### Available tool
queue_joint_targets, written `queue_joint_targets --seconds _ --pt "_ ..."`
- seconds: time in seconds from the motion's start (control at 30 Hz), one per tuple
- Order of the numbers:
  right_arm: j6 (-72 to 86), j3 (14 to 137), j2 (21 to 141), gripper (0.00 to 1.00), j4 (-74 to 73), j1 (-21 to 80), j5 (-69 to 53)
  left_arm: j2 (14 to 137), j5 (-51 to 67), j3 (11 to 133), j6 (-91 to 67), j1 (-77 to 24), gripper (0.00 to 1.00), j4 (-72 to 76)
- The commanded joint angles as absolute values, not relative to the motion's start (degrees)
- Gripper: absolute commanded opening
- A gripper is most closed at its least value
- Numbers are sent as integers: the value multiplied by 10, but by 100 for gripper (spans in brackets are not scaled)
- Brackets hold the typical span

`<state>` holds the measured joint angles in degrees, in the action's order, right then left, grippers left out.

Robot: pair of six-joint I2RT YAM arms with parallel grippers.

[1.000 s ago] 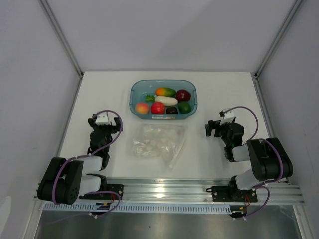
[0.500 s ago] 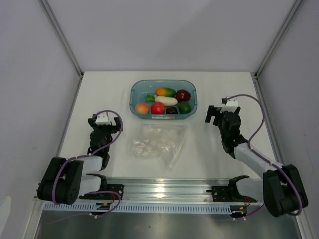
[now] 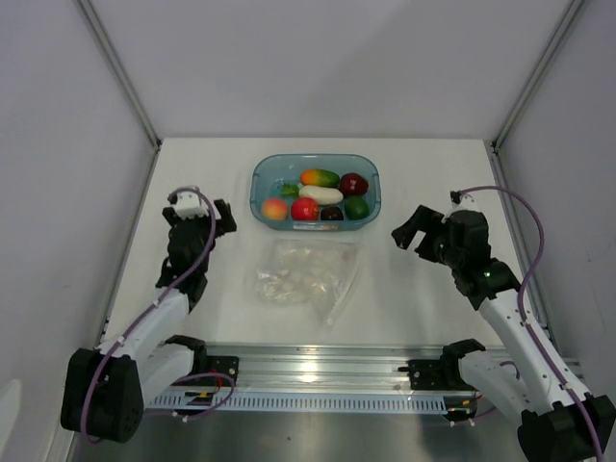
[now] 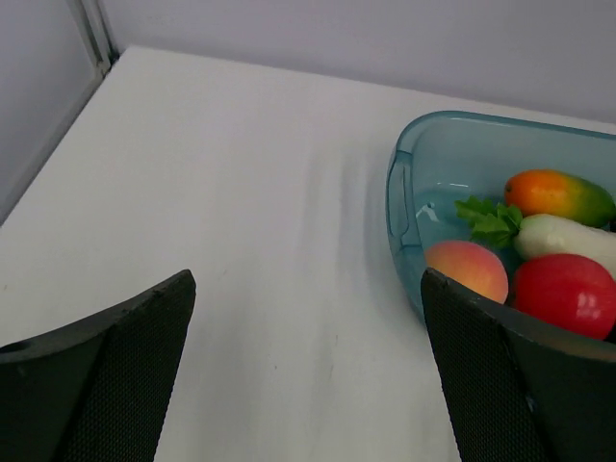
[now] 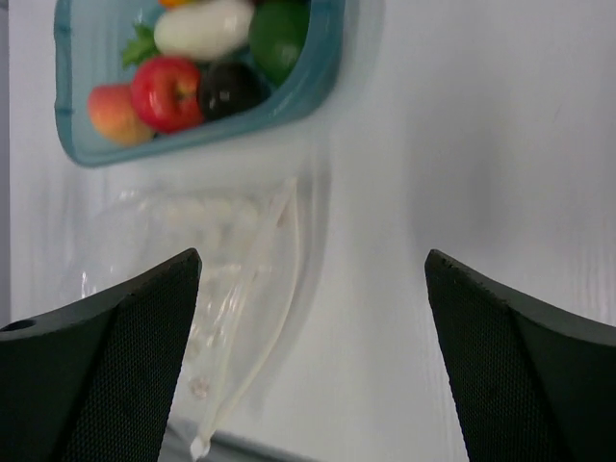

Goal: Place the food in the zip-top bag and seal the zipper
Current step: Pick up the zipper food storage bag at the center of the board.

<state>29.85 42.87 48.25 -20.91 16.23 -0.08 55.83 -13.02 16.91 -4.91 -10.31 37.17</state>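
- Food (image 3: 320,194) sits in the teal tub (image 3: 255,192), so none of it is in the bag yet.
- We see the zip-top bag (image 3: 306,272) lying flat just in front of the tub, between our two arms, where both can reach it.
- We hold the left gripper (image 3: 197,219) and right gripper (image 3: 416,231) wide apart and empty, ready to grab.
- We cannot tell if the zipper (image 5: 255,318) is open.

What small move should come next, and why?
Probably the right hand should descend toward the clear crinkly plastic bag: it lies flat before the teal translucent tub, the glossy toy food all sits in the tub, and the left hand, like the right, is open and empty.
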Motion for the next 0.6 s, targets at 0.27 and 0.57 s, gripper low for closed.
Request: queue_joint_targets --seconds 0.27,0.57 --pt "355 408 503 99 -295 153 -230 424 -100 367 -399 -117 99 -290" --pt "377 407 651 86 -252 155 -313 174 79 342 -389 -115 100 -322"
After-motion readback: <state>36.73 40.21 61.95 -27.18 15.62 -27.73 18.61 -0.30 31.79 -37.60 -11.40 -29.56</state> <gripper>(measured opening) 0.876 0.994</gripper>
